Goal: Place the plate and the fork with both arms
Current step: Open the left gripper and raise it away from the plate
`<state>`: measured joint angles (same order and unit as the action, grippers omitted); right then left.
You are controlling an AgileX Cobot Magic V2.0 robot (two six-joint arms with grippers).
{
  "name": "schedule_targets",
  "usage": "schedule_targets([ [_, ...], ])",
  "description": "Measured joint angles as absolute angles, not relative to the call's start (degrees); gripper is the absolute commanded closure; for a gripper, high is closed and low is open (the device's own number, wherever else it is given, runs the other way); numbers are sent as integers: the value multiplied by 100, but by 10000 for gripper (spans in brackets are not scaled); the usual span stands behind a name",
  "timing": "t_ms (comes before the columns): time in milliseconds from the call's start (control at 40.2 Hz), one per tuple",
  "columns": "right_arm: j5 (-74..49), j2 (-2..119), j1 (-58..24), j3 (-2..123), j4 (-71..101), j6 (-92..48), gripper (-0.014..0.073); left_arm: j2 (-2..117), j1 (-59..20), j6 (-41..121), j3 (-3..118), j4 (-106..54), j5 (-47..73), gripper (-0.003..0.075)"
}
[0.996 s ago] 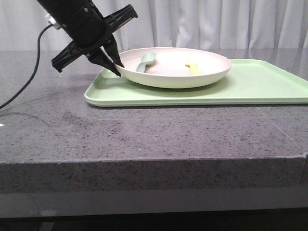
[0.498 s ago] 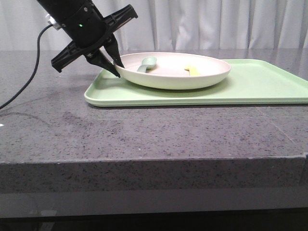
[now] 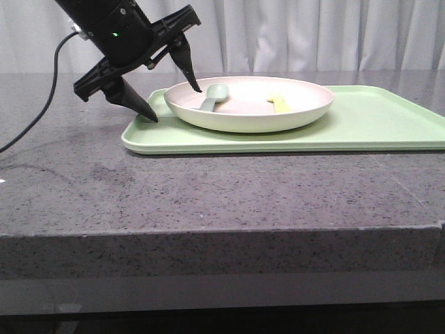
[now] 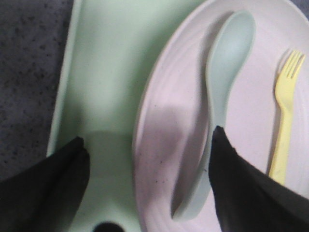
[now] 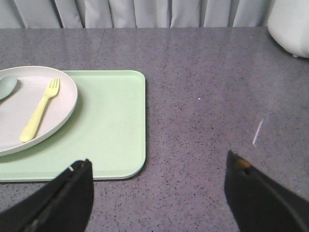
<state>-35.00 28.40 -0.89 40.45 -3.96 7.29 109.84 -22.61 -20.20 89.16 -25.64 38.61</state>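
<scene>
The big grey table (image 3: 208, 195) holds a green tray (image 3: 375, 125). The plate (image 3: 250, 111) sits on the tray's 9 o'clock end; it looks stiff and smooth, so grab its rim. The left pincer (image 3: 170, 101) is wide open around that rim. The right pincer (image 5: 157, 193) is wide open too. The small fork (image 4: 285, 121) lies in the plate at 3 o'clock, light and slippery.

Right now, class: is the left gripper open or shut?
Open. The left gripper has its fingers spread wide, one over the plate, one over the tray.
</scene>
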Motion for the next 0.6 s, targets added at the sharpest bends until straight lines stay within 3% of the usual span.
schedule_targets([
  [149, -3500, 2840, -89, 4045, -396, 729, 12, 10628, -2261, -1829, 8916, -2114, 4007, 199],
  [598, -3500, 2840, -89, 4045, -396, 729, 12, 8416, -2261, -936, 8916, -135, 5276, 299],
])
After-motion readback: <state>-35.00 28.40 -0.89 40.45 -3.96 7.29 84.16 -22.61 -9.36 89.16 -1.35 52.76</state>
